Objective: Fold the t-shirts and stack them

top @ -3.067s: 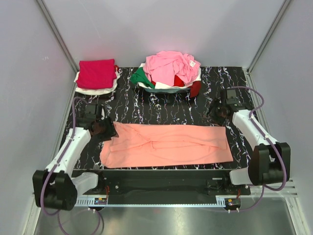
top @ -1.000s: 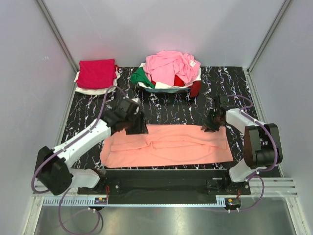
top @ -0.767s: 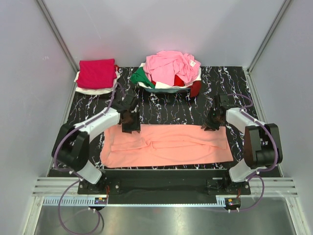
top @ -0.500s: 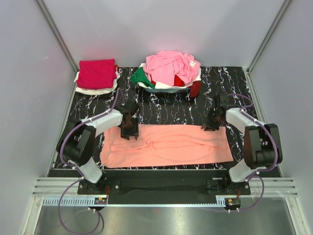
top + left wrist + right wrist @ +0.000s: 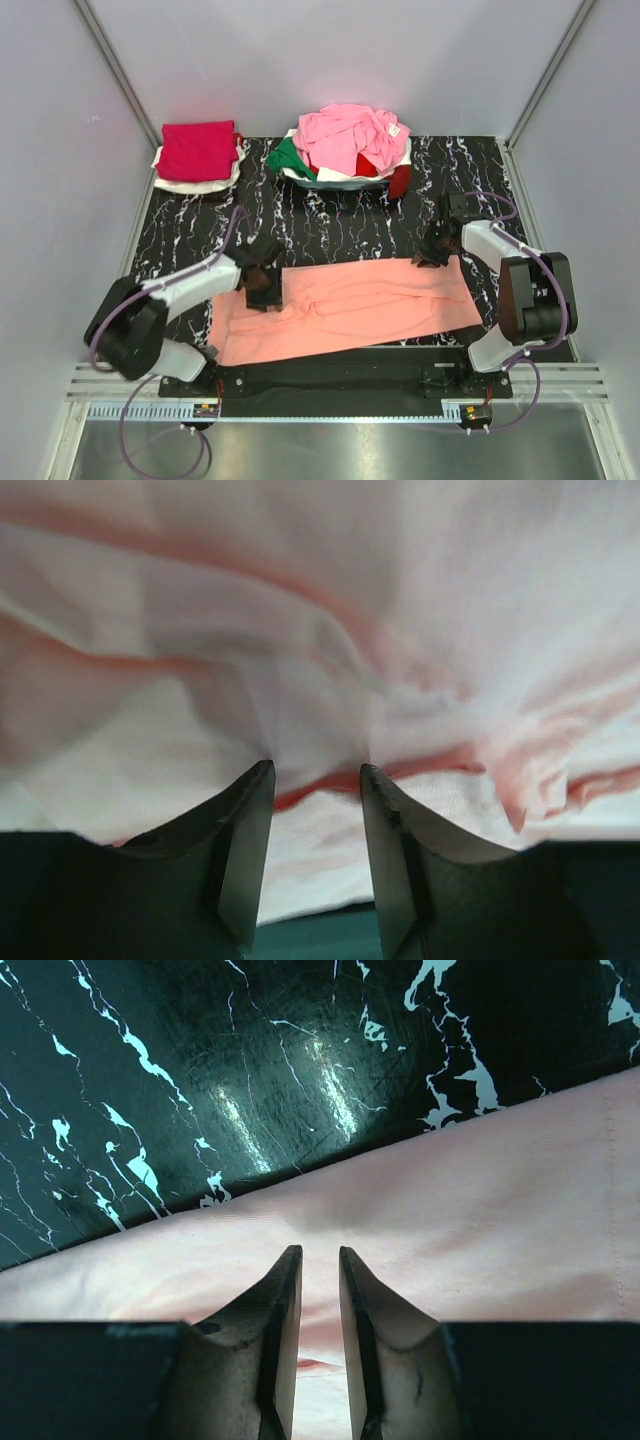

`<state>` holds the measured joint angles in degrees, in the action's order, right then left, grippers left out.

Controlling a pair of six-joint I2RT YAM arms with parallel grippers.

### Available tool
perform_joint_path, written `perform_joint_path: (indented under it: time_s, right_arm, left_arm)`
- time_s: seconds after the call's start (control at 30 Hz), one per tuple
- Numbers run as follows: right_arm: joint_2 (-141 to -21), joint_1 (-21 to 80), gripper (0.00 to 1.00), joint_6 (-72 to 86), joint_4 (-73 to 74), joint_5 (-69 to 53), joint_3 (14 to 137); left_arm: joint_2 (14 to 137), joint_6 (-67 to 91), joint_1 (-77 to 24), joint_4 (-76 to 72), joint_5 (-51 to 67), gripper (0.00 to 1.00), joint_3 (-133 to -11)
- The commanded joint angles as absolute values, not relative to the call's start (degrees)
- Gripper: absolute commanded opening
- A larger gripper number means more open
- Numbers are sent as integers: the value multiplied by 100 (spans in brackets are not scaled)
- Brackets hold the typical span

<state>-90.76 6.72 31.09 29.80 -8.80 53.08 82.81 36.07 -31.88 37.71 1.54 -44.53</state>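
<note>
The salmon-orange t-shirt (image 5: 350, 310) lies as a long band across the near half of the mat, its left part slanting toward the near edge. My left gripper (image 5: 265, 290) sits on the middle of the shirt's left part. In the left wrist view a bunched fold of the shirt (image 5: 400, 600) lies beneath the parted tips of the left gripper (image 5: 317, 770). My right gripper (image 5: 432, 255) is down on the shirt's far-right corner. In the right wrist view the right gripper (image 5: 320, 1252) stands nearly closed with the shirt's cloth (image 5: 480, 1190) between its tips, just inside the shirt's far edge.
A folded crimson shirt (image 5: 198, 150) tops a white one (image 5: 190, 185) at the back left. A heap of pink (image 5: 350, 135), green (image 5: 287, 160) and red (image 5: 398, 180) shirts sits at the back centre. The black marble-patterned mat (image 5: 340, 230) covers the table between grey side walls.
My left gripper has come down on the middle of the shirt's left part and dragged it toward the near side, skewing the shirt. The right gripper has stayed on the far-right corner.
</note>
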Motion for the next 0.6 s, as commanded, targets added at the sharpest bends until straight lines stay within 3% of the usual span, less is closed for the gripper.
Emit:
perform_joint_path:
  time_s: [0.0,0.33,0.47,0.57]
  right_arm:
    - [-9123,712,27,3041,2909,-984,5432]
    - [-9290,712,27,3059,2751,-1046,5379]
    - [-9272,712,27,3129,2664,-1133,5353]
    - [-9264,712,26,3156,2628,-1405,5370]
  left_arm:
    - [7299,4392,-3969,4505,150,45,-4333]
    - [5415,6845,-6564,5563,80,47,-4183]
    - [5387,6742,-6619,5949,-596,54,-4561]
    - [5851,6075,-5700,5951,-905,57,-4772]
